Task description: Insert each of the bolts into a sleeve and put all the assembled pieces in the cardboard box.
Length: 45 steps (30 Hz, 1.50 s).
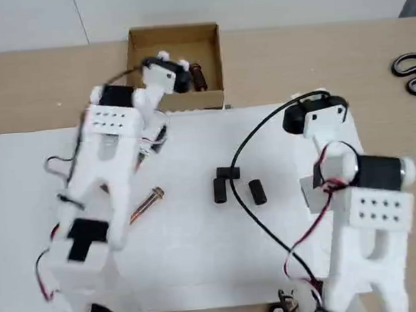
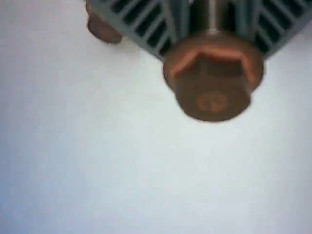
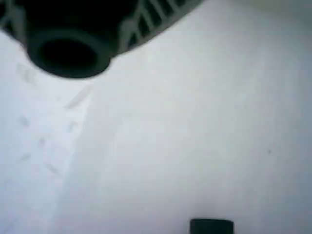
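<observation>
- Bolt (image 2: 212,83) with a copper hex head sits clamped between the ribbed left fingers (image 2: 136,19), its head facing the wrist camera
- In the high view the left gripper (image 1: 168,72) hangs over the white sheet, in front of the cardboard box (image 1: 173,35)
- Inside the box, just beside the left arm, lies a dark brownish piece (image 1: 197,76); it is a bolt
- Another bolt (image 1: 147,203) lies tilted on the white sheet (image 1: 202,271), close to the left arm and well apart from the box
- Right gripper (image 1: 313,113) is over the right part of the sheet, its fingers closed on a black sleeve (image 3: 68,53) whose open end faces the wrist camera
- Two loose sleeves (image 1: 220,190) (image 1: 258,192) lie near each other in the middle of the sheet, with a third black piece (image 1: 228,172) just behind them
- Scissors (image 1: 413,70) lie on the bare table (image 1: 46,81) at its far right edge
</observation>
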Each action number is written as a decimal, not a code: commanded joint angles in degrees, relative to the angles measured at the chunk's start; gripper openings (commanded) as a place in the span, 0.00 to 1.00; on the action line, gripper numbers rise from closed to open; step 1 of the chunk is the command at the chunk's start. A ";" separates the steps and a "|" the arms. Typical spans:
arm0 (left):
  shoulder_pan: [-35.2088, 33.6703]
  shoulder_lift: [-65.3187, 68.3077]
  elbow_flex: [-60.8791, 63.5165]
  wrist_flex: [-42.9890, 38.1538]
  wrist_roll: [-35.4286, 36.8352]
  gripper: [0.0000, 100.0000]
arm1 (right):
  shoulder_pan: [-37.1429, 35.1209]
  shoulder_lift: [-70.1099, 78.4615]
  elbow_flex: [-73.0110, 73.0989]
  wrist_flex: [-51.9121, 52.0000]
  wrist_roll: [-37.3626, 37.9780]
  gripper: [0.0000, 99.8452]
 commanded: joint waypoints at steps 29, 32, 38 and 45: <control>13.71 -63.12 41.80 -17.32 26.73 0.00 | -13.23 -39.87 18.81 -15.69 -15.38 0.00; 13.71 -72.09 51.74 -22.95 29.45 0.00 | -16.04 -42.86 23.56 -20.00 -15.47 0.00; 13.71 -88.79 68.09 -34.99 36.13 0.00 | -22.11 -50.24 33.93 -30.55 -15.38 0.00; 13.71 -105.05 82.86 -45.27 38.86 0.01 | -31.08 -59.82 45.19 -37.05 -15.30 0.00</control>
